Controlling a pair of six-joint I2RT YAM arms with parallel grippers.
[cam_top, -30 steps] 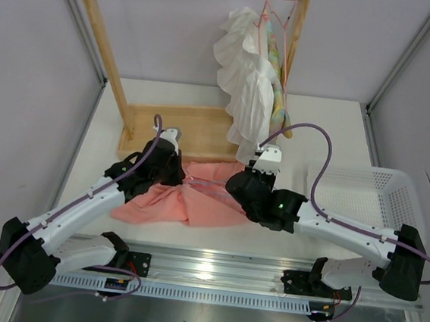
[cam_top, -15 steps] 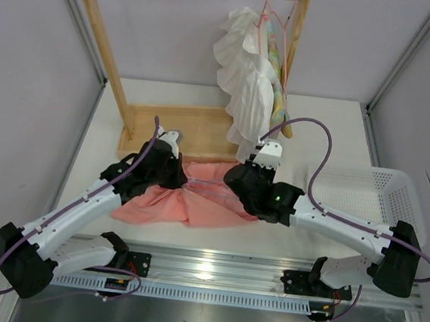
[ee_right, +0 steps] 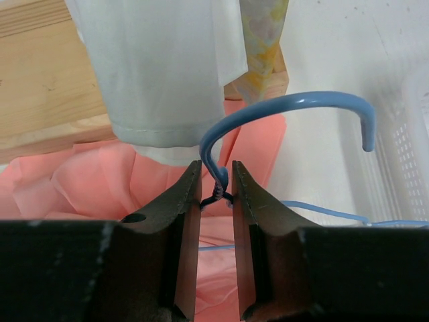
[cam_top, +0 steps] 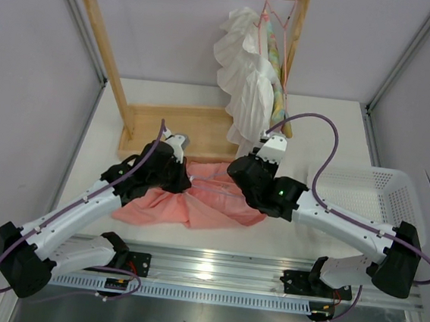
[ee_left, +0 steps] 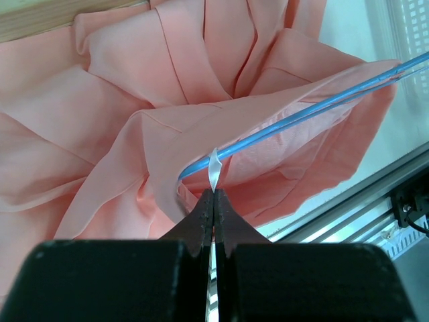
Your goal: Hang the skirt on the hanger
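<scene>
My left gripper [ee_left: 213, 198] is pinched shut on the skirt [ee_left: 134, 100] at its white label [ee_left: 214, 168], and my right gripper [ee_right: 216, 181] is clamped on the twisted neck of the hanger [ee_right: 288, 104]. The skirt lies on the table [cam_top: 332, 134] with the blue wire inside its waistband. I judge the threading half done: next, draw the waistband further along the wire.

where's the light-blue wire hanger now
Right wrist view: mid-table before the hanging white garment, the right gripper holds the light-blue wire hanger by its neck; its arm runs inside the salmon-pink pleated skirt.
</scene>
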